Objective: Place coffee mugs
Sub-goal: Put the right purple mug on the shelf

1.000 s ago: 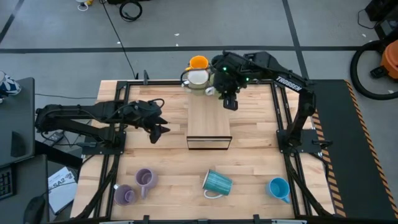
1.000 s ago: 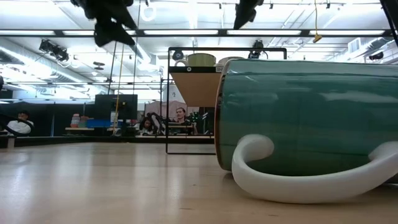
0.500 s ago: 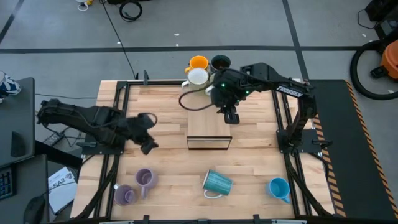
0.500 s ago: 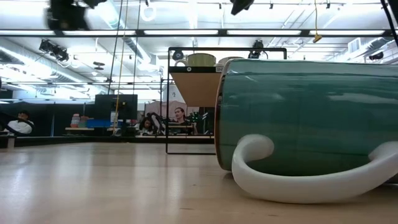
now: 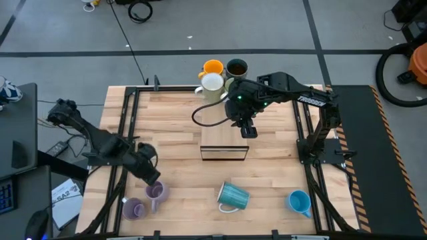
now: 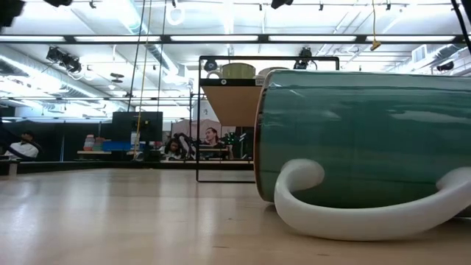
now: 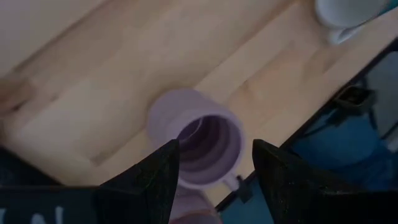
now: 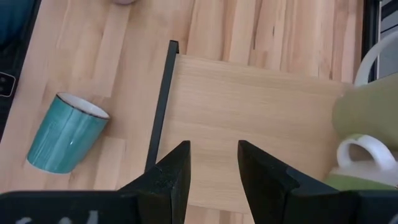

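My left gripper is open and hovers above an upright lilac mug near the table's near-left corner, its fingers still clear of the rim. A second lilac mug stands beside it. The ribbed teal mug lies on its side at the near edge, and the bright blue mug is to its right. My right gripper is open and empty over the wooden rack top. Orange, dark teal, white-looking and pale yellow-green mugs stand at the rack's far end.
The black-framed rack stands mid-table, and its near half of the top is bare wood. A dark cable loop hangs from my right arm over the rack's left side. In the low view the teal mug blocks most of the right side. Black frame rails run along both table sides.
My left gripper has swung from beside the rack toward the table's near-left corner and now stands over the lilac mugs. My right gripper has drawn back from the mugs at the rack's far end toward the near edge, along the rack top.
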Action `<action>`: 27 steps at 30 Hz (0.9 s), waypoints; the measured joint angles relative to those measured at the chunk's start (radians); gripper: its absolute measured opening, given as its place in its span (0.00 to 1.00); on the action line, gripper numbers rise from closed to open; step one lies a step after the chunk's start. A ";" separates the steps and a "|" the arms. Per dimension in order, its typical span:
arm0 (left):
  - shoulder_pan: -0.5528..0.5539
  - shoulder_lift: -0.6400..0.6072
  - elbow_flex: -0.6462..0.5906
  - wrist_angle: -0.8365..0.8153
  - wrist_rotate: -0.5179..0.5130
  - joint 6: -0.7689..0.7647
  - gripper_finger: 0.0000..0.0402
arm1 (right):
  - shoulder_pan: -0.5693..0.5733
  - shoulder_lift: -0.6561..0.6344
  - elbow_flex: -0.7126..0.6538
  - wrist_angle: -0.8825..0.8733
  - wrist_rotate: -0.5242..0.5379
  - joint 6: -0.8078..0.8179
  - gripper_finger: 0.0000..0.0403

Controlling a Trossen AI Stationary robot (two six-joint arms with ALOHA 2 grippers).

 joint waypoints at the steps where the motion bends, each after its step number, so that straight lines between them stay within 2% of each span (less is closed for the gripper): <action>1: -0.018 0.013 0.000 -0.003 0.000 -0.017 0.52 | 0.001 0.000 0.000 0.000 0.000 0.000 0.34; 14: -0.152 0.188 0.000 -0.031 0.067 -0.196 0.52 | 0.001 0.000 0.000 0.017 0.001 0.000 0.34; 27: -0.163 0.334 0.000 -0.003 0.068 -0.243 0.52 | 0.001 0.000 0.000 0.017 0.002 0.000 0.34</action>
